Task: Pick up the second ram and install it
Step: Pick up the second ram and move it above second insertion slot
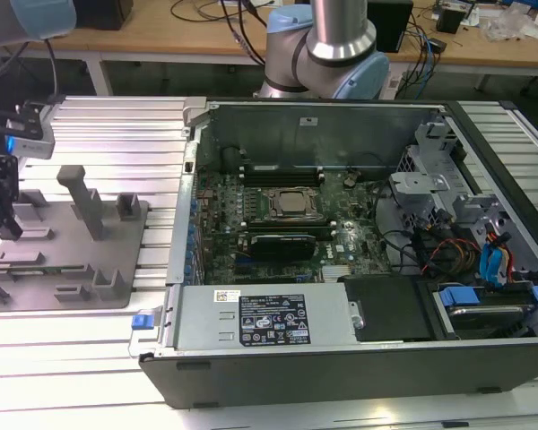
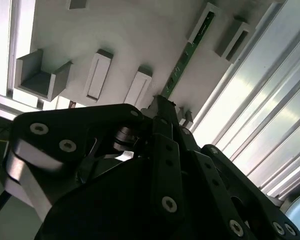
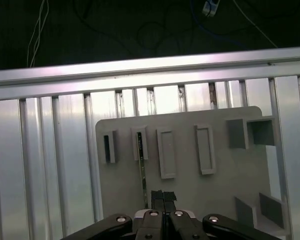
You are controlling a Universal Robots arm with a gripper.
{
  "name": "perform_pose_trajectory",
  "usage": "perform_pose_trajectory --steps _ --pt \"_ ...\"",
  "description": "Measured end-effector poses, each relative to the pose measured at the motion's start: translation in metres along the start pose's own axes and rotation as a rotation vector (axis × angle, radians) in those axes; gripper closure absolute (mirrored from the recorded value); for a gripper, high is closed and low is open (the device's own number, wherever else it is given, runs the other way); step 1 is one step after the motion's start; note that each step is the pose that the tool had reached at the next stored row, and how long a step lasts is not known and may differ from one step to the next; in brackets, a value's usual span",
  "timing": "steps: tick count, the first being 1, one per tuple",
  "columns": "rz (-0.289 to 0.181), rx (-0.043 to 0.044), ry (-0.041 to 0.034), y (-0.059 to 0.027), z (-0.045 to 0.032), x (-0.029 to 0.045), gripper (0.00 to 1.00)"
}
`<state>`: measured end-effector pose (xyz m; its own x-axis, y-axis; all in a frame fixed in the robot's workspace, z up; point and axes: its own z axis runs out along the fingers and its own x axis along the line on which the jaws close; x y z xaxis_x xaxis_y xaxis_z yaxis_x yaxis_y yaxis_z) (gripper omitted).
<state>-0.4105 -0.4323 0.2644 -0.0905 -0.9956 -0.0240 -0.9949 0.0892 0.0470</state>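
Closest to us in the first wrist view, the black two-fingered gripper (image 3: pixel 163 196) points down at the plate. Its jaws stand narrow, the two dark fingertips (image 3: pixel 157 195) pressed together or very nearly so, and we see nothing between them.

Just beside those fingertips, not between them, runs the second ram (image 3: pixel 142 167), a thin, narrow green circuit-board stick standing on its long edge. In the second wrist view we see the green stick (image 2: pixel 187 52) stretch away from the fingers, its near end hidden behind the tip of the gripper. We cannot tell whether the fingers touch it. Its far end sits in a small raised grey slot block (image 3: pixel 139 142).

The stick and its block rest on a flat grey plastic fixture plate (image 3: pixel 215 190). On the plate we also see a row of empty rectangular grey holders (image 3: pixel 166 152) alongside the stick, and a few taller grey blocks (image 3: pixel 262 131) near its edge.

Under the plate lies the ribbed silver aluminium table (image 3: pixel 50 165).

In the exterior view we find the gripper at the exterior view's left edge, low over the fixture plate. It is well apart from the open black desktop computer case (image 1: pixel 341 381), which lies on the table toward the exterior view's right. Inside the case we see the green motherboard (image 1: pixel 220 193) with the square silver processor (image 1: pixel 291 204) near its middle. Beyond the case rises the silver and pale blue base of the robot arm (image 1: pixel 341 40).
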Motion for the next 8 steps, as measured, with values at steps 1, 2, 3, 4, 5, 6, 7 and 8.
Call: perform_pose_trajectory --steps 1,2,3,4,5,6,7,8 --pt "0.0 0.0001 0.0 -0.0002 0.0018 0.0011 0.92" --pt "0.0 0.0002 -0.0001 -0.0004 0.0037 0.0022 0.92" --pt "0.0 0.0001 -0.0001 -0.0006 0.0059 0.0041 0.92" --pt "0.0 0.0001 -0.0001 -0.001 0.0084 0.0073 0.92" --pt "0.0 0.0003 -0.0003 -0.0015 0.0118 0.0096 0.92" --pt "0.0 0.0001 -0.0001 -0.0017 0.0148 0.0116 0.92" --pt "0.0 0.0 0.0 -0.0021 0.018 0.0139 0.92" --pt "0.0 0.0001 -0.0001 -0.0023 0.0194 0.015 0.92"
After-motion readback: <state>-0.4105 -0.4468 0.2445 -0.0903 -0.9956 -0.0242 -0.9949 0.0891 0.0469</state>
